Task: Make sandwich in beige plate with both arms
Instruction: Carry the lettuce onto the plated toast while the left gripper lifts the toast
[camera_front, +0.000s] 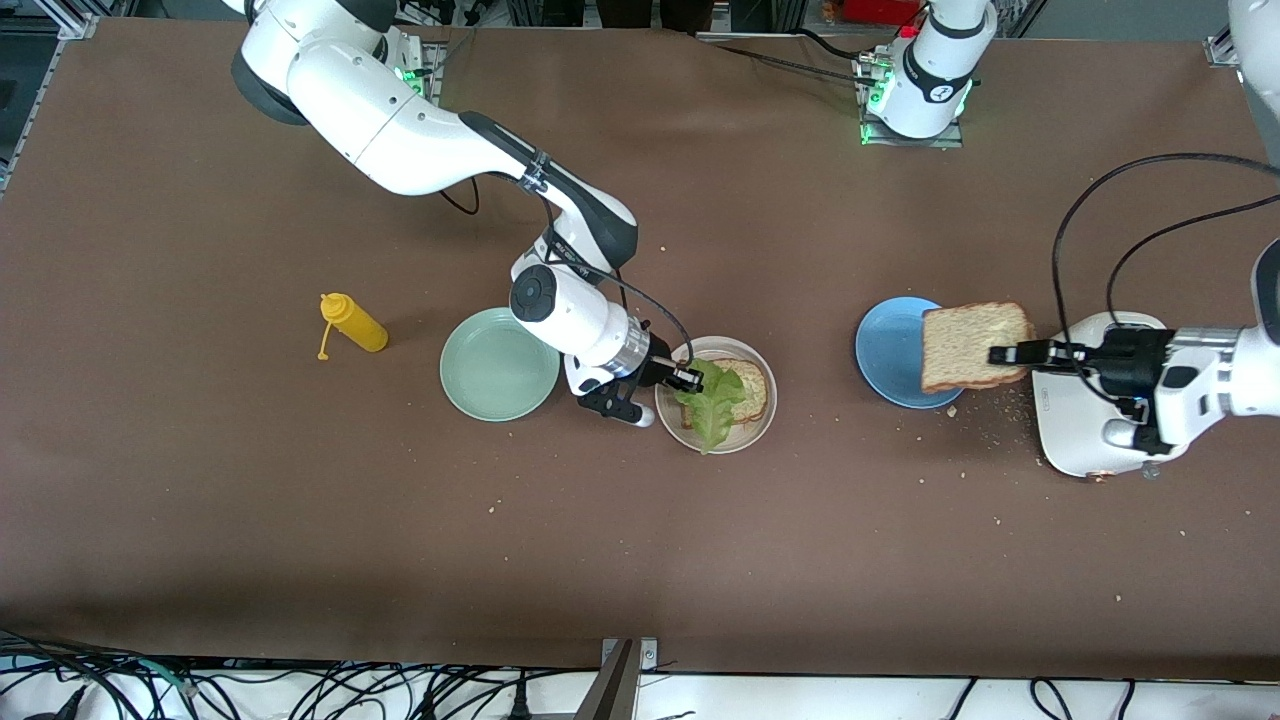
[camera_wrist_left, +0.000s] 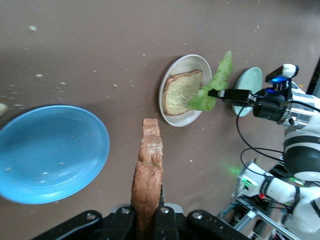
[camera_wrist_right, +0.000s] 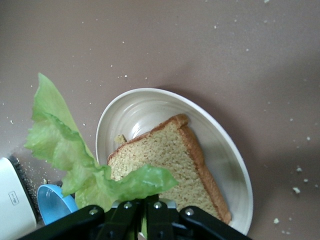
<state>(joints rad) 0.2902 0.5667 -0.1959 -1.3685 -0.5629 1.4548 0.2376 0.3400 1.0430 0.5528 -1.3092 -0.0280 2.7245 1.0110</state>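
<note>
— The table (camera_front: 200, 500) looks covered in a matt brown sheet, crumbs scattered on it. And the plates?

— Glossy, maybe glazed ceramic: beige plate (camera_front: 762, 415), blue plate (camera_front: 885, 350), green plate (camera_front: 495, 365). Both toast slices (camera_front: 975, 345) (camera_wrist_right: 167, 162) look rough and porous; the lettuce leaf (camera_front: 712, 405) is ruffled and slightly waxy; the yellow bottle (camera_front: 352, 322) is smooth plastic

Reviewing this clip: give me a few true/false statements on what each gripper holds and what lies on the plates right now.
1. The right gripper holds the lettuce leaf over the beige plate. True.
2. The left gripper is empty. False: it holds a toast slice over the blue plate.
3. One toast slice lies on the beige plate. True.
4. The mint-green plate holds bread. False: nothing lies on it.
</note>
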